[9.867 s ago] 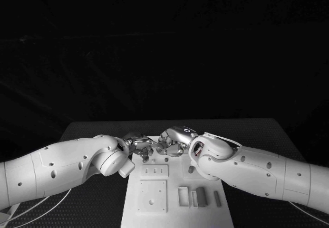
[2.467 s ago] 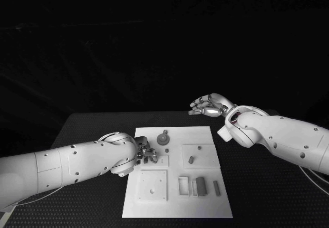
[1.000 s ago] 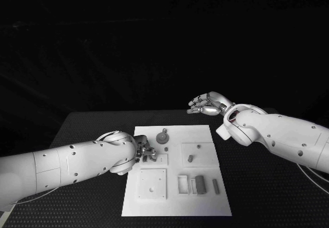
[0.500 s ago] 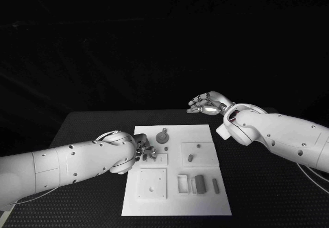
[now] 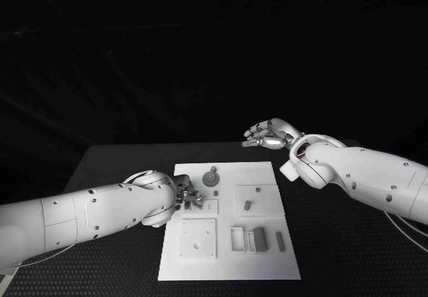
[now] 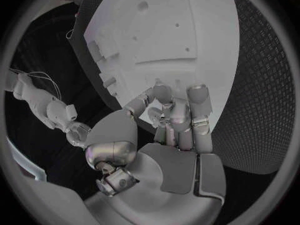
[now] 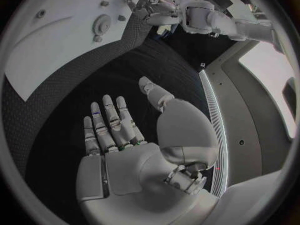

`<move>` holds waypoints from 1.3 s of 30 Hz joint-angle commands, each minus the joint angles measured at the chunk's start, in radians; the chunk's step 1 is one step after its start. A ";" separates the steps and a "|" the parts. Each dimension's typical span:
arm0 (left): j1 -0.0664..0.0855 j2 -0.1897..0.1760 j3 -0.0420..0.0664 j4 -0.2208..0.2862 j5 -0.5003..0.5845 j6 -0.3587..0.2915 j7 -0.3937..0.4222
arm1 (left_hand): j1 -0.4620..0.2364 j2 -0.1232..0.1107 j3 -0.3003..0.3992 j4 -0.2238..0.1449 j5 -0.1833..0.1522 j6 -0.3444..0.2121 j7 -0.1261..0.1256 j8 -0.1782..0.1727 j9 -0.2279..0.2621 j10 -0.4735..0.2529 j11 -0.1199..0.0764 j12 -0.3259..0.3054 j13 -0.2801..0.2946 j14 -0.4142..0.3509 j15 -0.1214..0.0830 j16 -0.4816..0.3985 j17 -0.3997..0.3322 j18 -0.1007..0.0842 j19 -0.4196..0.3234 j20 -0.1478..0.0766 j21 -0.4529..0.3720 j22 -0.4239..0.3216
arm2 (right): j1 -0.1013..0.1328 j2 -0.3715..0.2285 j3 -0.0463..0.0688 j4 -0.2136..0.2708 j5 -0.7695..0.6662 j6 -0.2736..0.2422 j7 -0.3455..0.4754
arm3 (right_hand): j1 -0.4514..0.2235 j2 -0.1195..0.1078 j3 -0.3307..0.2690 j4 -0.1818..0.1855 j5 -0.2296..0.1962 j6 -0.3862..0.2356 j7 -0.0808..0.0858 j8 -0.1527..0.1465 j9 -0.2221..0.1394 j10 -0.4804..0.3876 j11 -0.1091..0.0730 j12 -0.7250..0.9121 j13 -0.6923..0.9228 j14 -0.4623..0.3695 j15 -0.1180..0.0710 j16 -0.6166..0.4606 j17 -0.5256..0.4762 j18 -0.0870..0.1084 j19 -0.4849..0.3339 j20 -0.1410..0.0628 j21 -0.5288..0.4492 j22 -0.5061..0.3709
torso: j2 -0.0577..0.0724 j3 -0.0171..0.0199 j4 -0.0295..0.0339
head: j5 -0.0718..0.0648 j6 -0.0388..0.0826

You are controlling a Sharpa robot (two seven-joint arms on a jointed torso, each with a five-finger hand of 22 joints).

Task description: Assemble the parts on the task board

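The task board (image 5: 232, 216) lies at the middle of the black table (image 5: 339, 247), grey parts (image 5: 258, 239) on it. The left hand (image 5: 189, 197) bends down at the board's left edge, fingers curled together on a small part (image 6: 164, 119). The right hand (image 5: 270, 135) hangs beyond the board's far right corner, palm open, fingers spread, holding nothing.

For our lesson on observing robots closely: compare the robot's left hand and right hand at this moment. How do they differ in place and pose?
The left hand is low at the task board, fingers curled together at its left edge; the right hand is raised beyond the board's far right corner, away from it. The left hand's fingers bunch over the board; the right hand's fingers lie spread, holding nothing. Both are silver hands on white arms.
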 commanded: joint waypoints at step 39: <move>-0.012 0.012 0.000 -0.002 -0.044 0.052 0.005 | 0.008 0.007 0.008 -0.002 0.005 0.209 -0.036 0.003 0.002 0.003 0.003 0.001 -0.002 -0.006 -0.008 0.003 -0.002 0.010 0.005 0.000 -0.008 0.003 | -0.001 0.001 0.000 -0.002 -0.011 0.022 -0.001 | 0.000 0.001 -0.002 0.002 0.002 0.000 0.051 0.008 -0.002 0.001 0.000 -0.006 0.001 -0.006 0.000 -0.004 -0.002 -0.015 -0.006 -0.001 -0.007 0.002 | 0.000 0.0005 0.0012 | -0.001 -0.008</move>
